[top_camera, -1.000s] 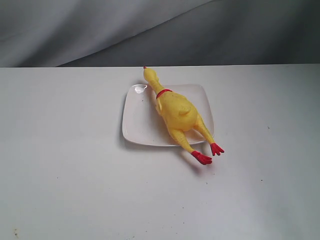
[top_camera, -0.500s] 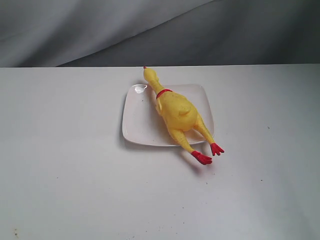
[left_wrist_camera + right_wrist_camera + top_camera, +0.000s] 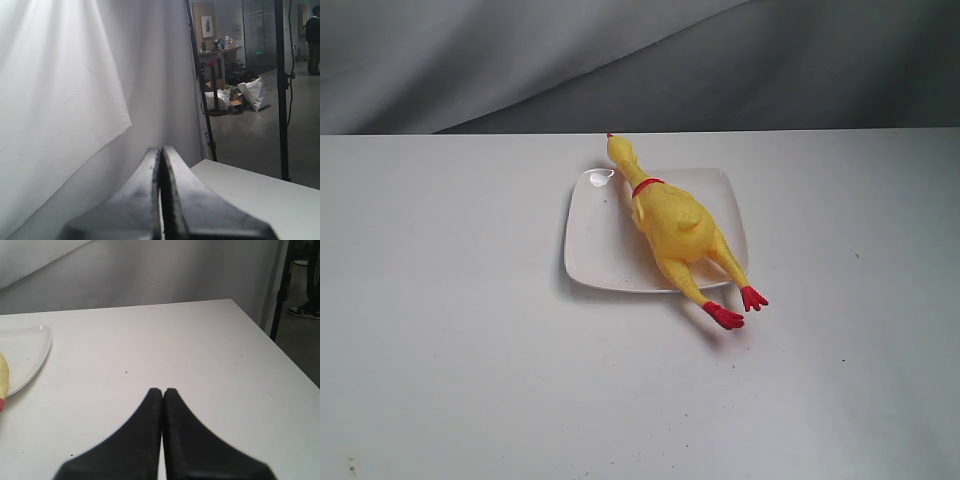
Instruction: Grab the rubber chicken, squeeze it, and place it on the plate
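Observation:
The yellow rubber chicken (image 3: 672,222) lies lengthwise on the white square plate (image 3: 600,245). Its head pokes past the far rim and its red feet hang off the near right corner onto the table. Neither arm shows in the exterior view. My left gripper (image 3: 161,150) is shut with nothing in it and faces the white backdrop, away from the chicken. My right gripper (image 3: 162,391) is shut and empty above bare table; a corner of the plate (image 3: 27,357) and a sliver of the chicken (image 3: 3,380) show at the edge of its view.
The white table (image 3: 470,350) stretches around the plate, with its far edge against a grey cloth backdrop (image 3: 620,60). Black stand poles (image 3: 281,90) rise beside the table's corner in the left wrist view.

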You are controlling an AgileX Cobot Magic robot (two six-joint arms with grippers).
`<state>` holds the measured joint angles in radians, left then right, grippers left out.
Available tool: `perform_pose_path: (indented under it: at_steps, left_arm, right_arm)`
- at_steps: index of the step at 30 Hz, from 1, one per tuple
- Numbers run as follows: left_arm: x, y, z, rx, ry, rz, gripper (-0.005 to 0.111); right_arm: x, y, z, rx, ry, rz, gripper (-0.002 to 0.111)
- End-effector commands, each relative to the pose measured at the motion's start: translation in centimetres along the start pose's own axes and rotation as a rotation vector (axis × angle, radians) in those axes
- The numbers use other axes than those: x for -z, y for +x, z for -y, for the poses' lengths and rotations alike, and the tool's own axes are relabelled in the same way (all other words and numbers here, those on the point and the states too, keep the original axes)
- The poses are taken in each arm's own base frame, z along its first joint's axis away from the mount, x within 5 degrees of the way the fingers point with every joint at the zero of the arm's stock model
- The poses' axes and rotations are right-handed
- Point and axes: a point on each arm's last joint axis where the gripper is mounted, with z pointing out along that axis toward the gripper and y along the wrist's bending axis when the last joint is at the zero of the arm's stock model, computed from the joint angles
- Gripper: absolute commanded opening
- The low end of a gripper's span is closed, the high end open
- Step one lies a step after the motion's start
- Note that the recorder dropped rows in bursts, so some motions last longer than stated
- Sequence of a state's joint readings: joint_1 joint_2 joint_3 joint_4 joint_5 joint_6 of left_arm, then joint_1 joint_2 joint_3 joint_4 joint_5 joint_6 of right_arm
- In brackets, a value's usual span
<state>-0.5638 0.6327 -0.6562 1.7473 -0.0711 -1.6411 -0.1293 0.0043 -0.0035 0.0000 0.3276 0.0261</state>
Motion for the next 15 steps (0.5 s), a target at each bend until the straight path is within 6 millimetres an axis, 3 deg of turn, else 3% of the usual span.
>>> perform_pose_path:
  at_steps: [1,12,15]
  left_arm:
    - [0.09,0.02,0.13,0.007,0.010,0.002,0.001]
    - [0.09,0.02,0.13,0.007,0.010,0.002,0.001]
    - [0.92,-0.38,-0.19,-0.003,-0.007,0.025,0.001]
  right_arm:
    - [0.00,0.11,0.10,0.012,0.014,-0.001,0.000]
    - [0.00,0.11,0.10,0.012,0.014,-0.001,0.000]
    - [0.00,0.11,0.10,0.012,0.014,-0.001,0.000]
